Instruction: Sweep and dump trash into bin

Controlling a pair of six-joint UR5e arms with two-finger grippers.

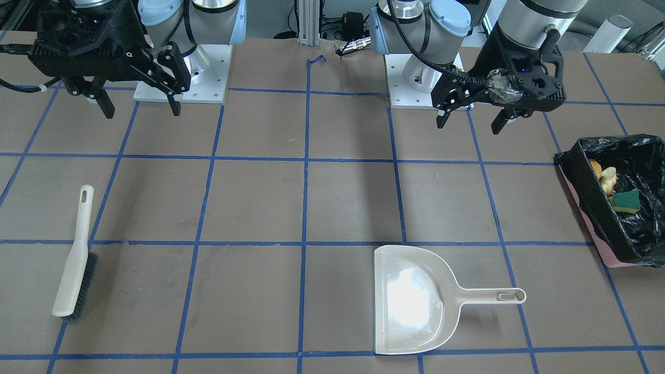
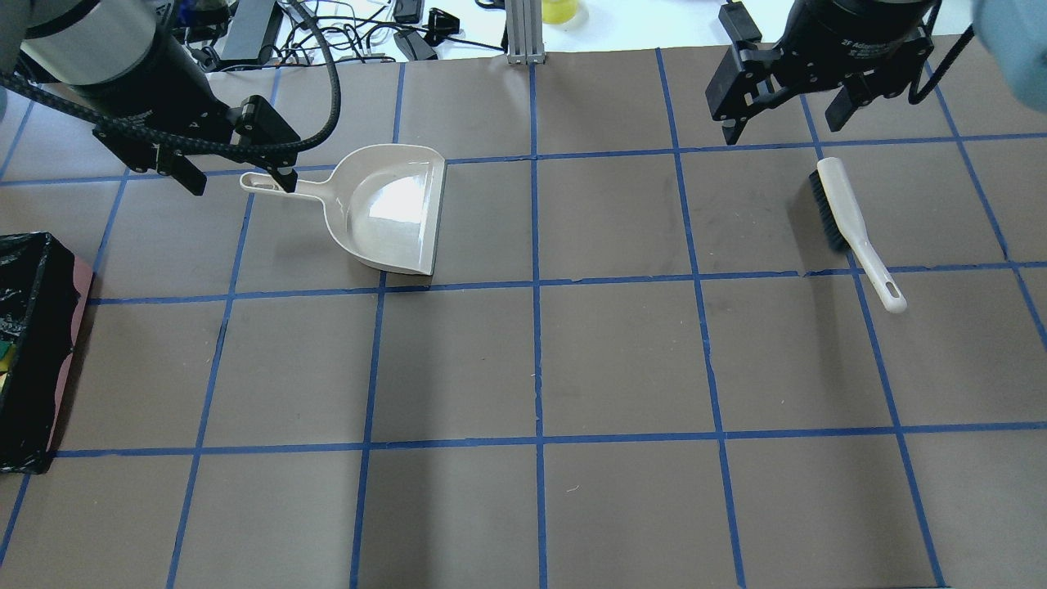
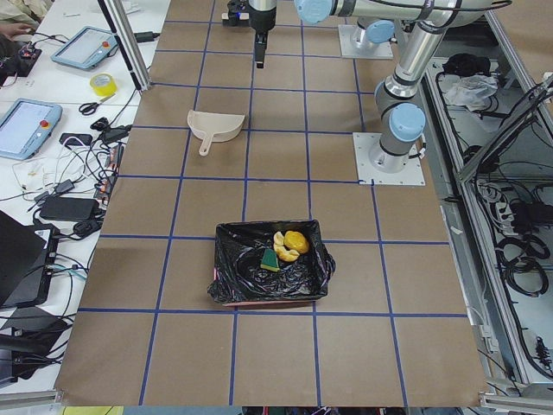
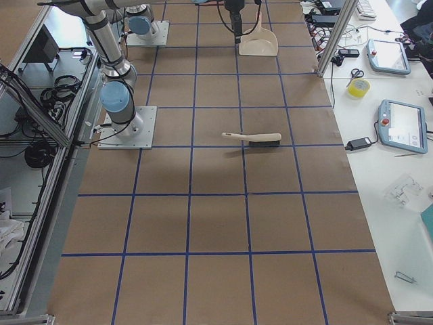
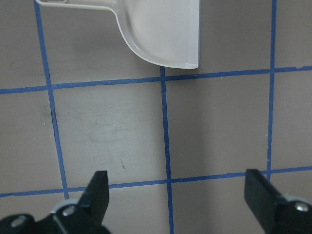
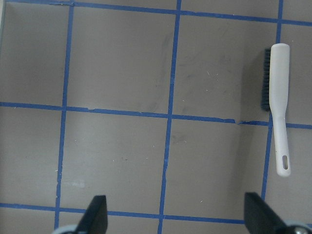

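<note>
The trash lies in the bin (image 1: 597, 244): the orange-yellow lump (image 1: 596, 167), the pale crescent slice (image 1: 609, 179) and the green-topped sponge piece (image 1: 626, 200). All show in the exterior left view too, lump (image 3: 296, 241), sponge (image 3: 270, 259). The bin's pink side shows at the overhead view's left edge (image 2: 69, 327). The beige dustpan (image 1: 410, 301) lies flat and empty. My left gripper (image 1: 468, 126) is open and empty, raised on my side of the dustpan. My right gripper (image 1: 143, 113) is open and empty, raised near the brush (image 1: 75, 259).
The brush (image 2: 851, 221) lies flat on the brown table with its bristles sideways; it also shows in the right wrist view (image 6: 279, 107). The dustpan (image 5: 165, 34) sits at the top of the left wrist view. Tablets, tape and cables lie beyond the table's far edge.
</note>
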